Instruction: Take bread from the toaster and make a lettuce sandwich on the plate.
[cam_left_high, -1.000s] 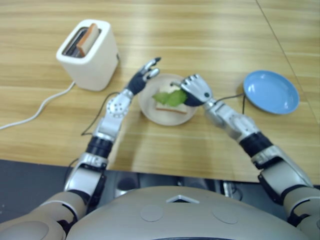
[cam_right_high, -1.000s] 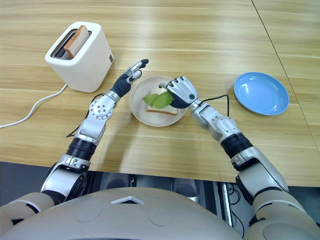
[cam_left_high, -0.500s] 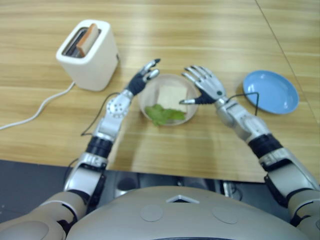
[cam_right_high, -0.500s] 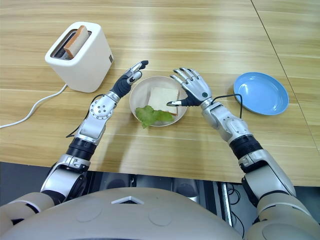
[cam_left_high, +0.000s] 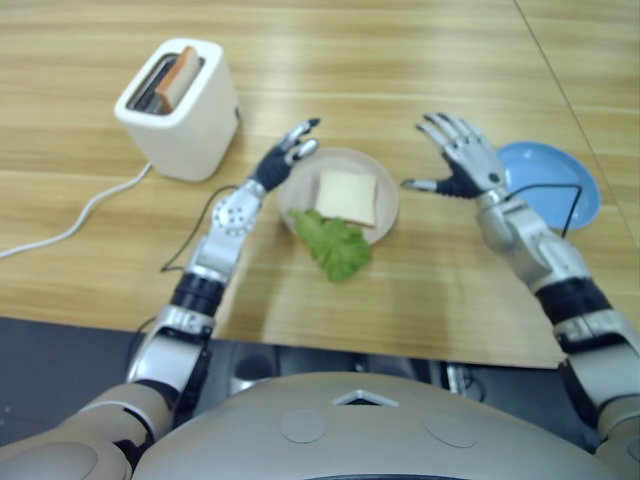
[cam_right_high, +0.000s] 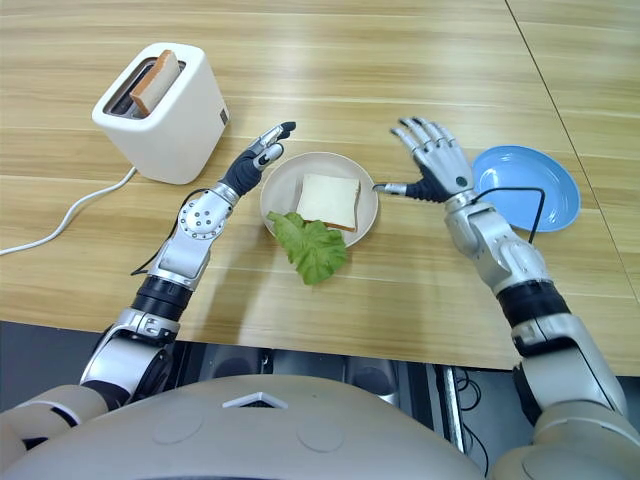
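Toaster (cam_right_high: 160, 110) sits far-left on the table (cam_right_high: 400, 60), one bread slice (cam_right_high: 155, 80) standing in a slot, white cord (cam_right_high: 60, 220) trailing off toward the left edge. Beige plate (cam_right_high: 368, 195) mid-table carries a second slice of bread (cam_right_high: 329, 200), lying flat. Lettuce (cam_right_high: 310, 250) half on the plate's near rim, half spilled onto the table toward the near edge, touching the slice's corner. Left hand (cam_right_high: 258, 160) empty, fingers straight, just beside the plate's left rim. Right hand (cam_right_high: 432, 165) empty, fingers splayed wide, between the beige plate and the blue plate (cam_right_high: 545, 175) toward the right edge.
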